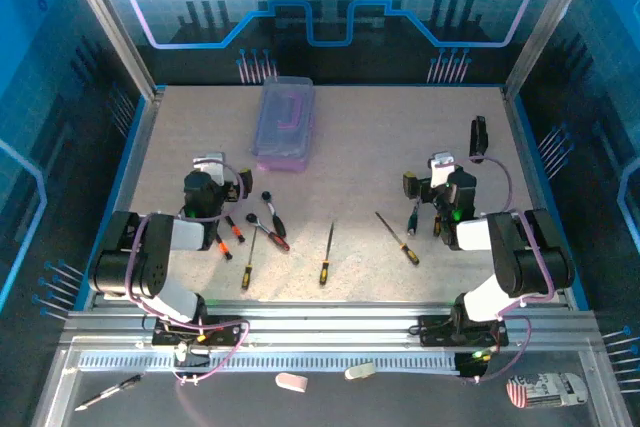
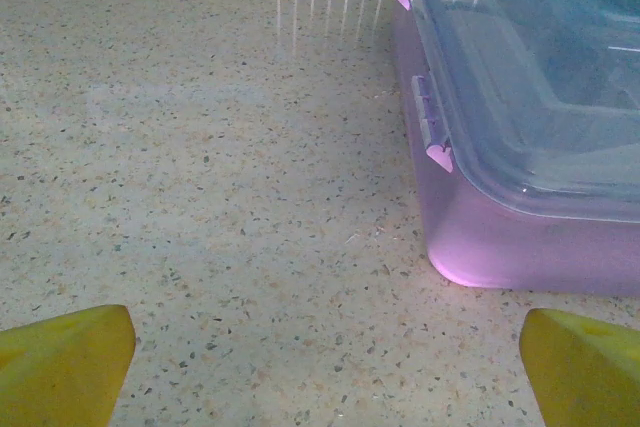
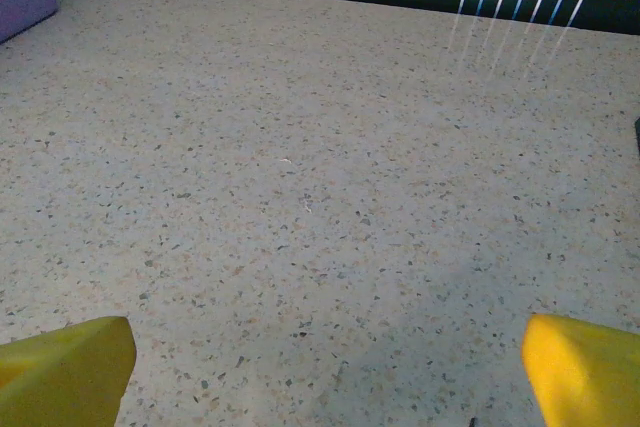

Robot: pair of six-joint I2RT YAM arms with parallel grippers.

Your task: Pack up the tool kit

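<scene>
Now, your left gripper [image 2: 328, 367] hangs wide open and empty, near a corner of the case [image 2: 520, 247]; your right gripper [image 3: 328, 367] is equally open over bare table [image 3: 300, 177]. The case sits lid-on at the far left-centre, while the screwdrivers [image 1: 326, 254] lie loose between the arms.

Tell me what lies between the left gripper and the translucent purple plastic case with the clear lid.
Bare speckled tabletop. In the left wrist view, nothing sits between the left gripper and the purple plastic case.
</scene>
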